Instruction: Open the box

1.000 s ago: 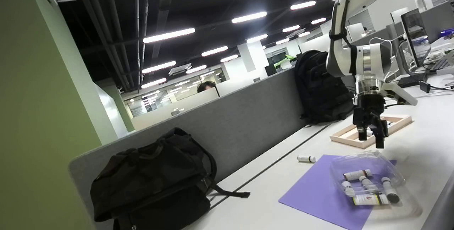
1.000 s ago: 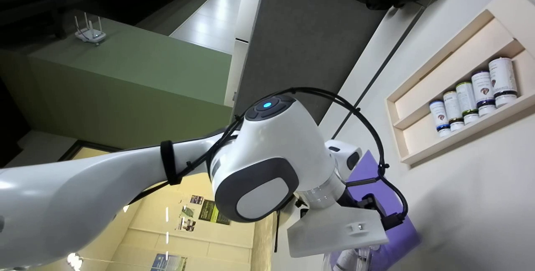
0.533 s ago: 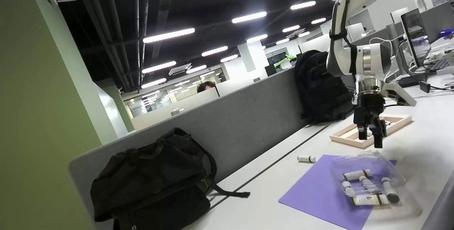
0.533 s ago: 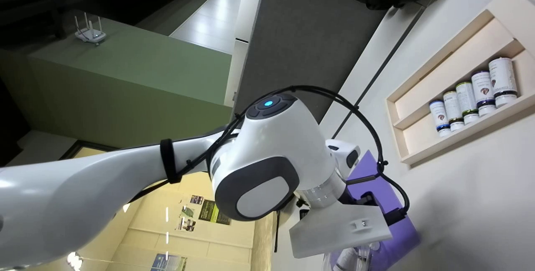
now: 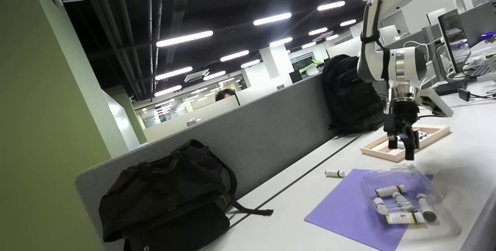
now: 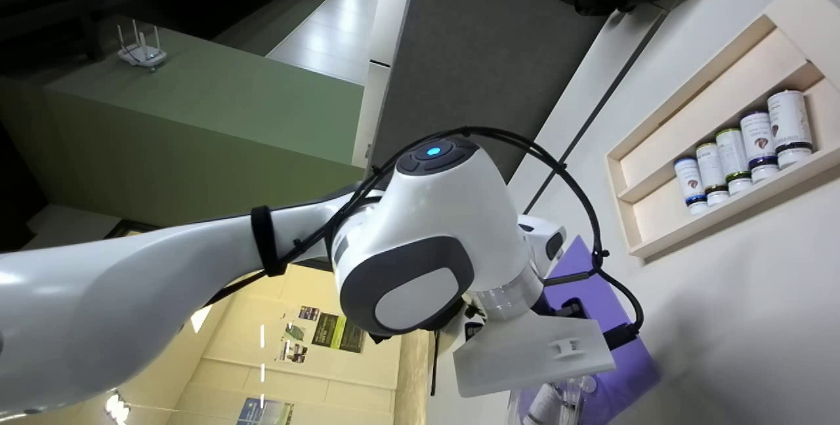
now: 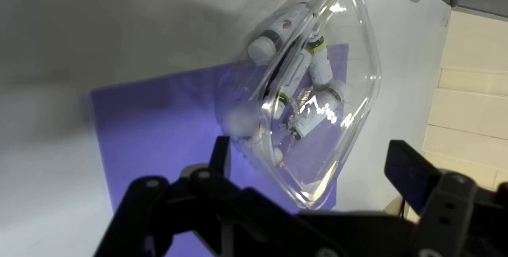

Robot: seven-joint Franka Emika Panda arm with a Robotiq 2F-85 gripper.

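The light wooden box [image 5: 379, 154] lies open-topped on the table behind my gripper, with small bottles in it. In an exterior view the box [image 6: 728, 215] shows a divider and several bottles in a row. A clear plastic container [image 5: 381, 177] with several bottles inside stands on a purple sheet [image 5: 341, 216]; I cannot tell whether it has a lid on. My gripper [image 5: 401, 149] points down above this container, apart from it. In the wrist view the gripper [image 7: 313, 158] is open and empty, its fingers on either side of the container's near corner [image 7: 353, 118].
A loose white bottle [image 5: 334, 173] lies beside the purple sheet. A black backpack [image 5: 170, 200] and another backpack [image 5: 352, 96] lean against the grey partition [image 5: 271, 138]. A monitor [image 5: 453, 38] stands at the far right.
My gripper has shifted slightly left in an exterior view and its wrist has turned a little. The wooden box, clear container and bottles have not moved.
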